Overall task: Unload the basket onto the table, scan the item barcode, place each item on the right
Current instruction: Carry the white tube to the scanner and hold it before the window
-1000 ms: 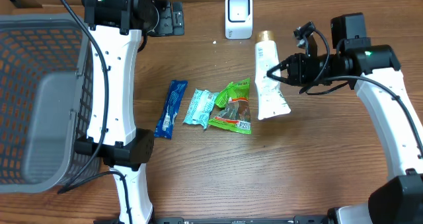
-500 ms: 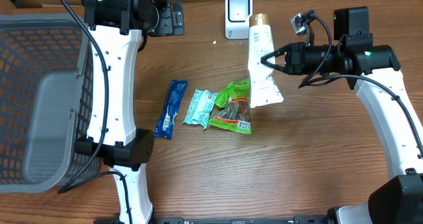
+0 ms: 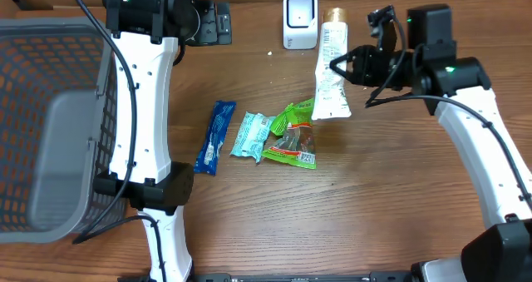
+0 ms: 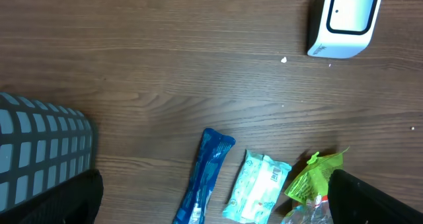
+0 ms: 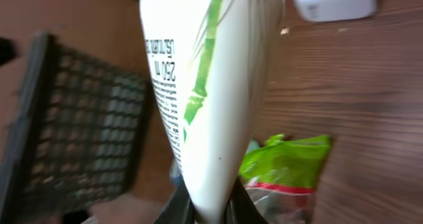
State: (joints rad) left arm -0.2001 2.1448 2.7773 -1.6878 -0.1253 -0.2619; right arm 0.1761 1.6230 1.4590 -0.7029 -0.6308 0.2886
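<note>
A white tube with a gold cap hangs above the table, its cap end just right of the white barcode scanner. My right gripper is shut on the tube's middle. The right wrist view shows the tube pinched between the right gripper's dark fingers, small print down its side, with the scanner at the top right. My left gripper stands open high over the table, holding nothing, its fingers at the frame's bottom corners.
On the table's middle lie a blue packet, a teal packet and a green snack bag. A grey mesh basket fills the left side. The left arm's white column rises beside it.
The right gripper has lifted the tube off the table and carried it back and left toward the scanner. The tube's cap now sits beside the scanner. The left arm has not moved.
</note>
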